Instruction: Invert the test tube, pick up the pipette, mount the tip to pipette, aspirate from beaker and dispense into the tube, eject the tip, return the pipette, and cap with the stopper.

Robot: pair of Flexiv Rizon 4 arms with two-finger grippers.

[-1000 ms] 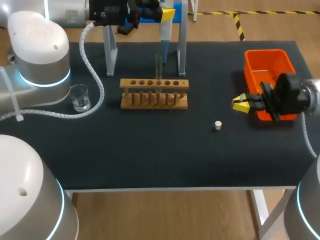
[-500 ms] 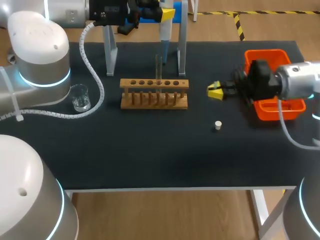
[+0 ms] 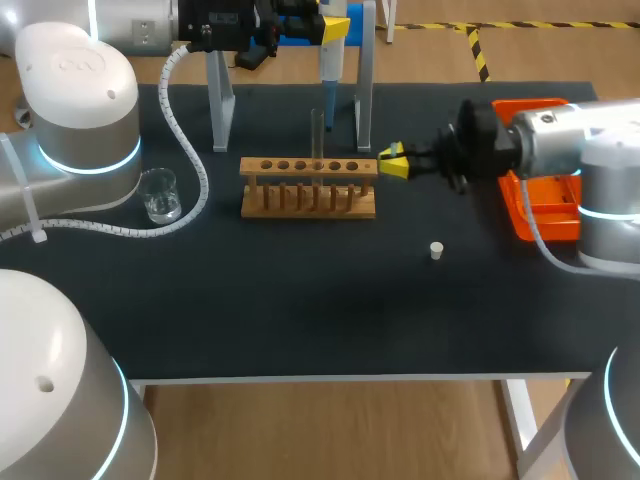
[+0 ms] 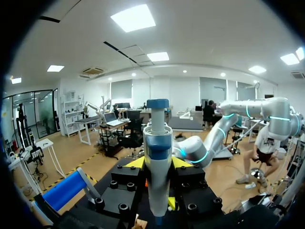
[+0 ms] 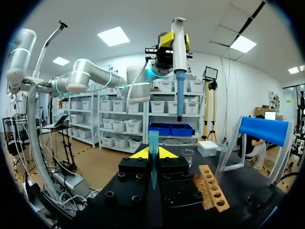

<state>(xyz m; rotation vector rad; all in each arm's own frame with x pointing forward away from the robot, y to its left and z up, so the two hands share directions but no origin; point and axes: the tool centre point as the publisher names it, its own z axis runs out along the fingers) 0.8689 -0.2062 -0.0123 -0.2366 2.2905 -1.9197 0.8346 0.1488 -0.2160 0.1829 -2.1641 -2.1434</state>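
The pipette (image 3: 329,62) is hanging upright over the far edge of the table (image 3: 300,310), pinched in the left gripper (image 3: 335,27). The right gripper (image 3: 393,162) is hovering just beside the rack (image 3: 308,186), its fingers clamping a blue tip (image 5: 153,143). The tube (image 3: 317,135) is standing in the rack. The stopper (image 3: 436,250) is lying in front, and the beaker (image 3: 160,195) is sitting off to the left.

You have one pipette (image 4: 158,157), one pipette tip (image 5: 153,152), one test tube (image 3: 317,135), one wooden rack (image 3: 308,187), one glass beaker (image 3: 160,195), one white stopper (image 3: 436,250) and one orange bin (image 3: 530,104) before you.
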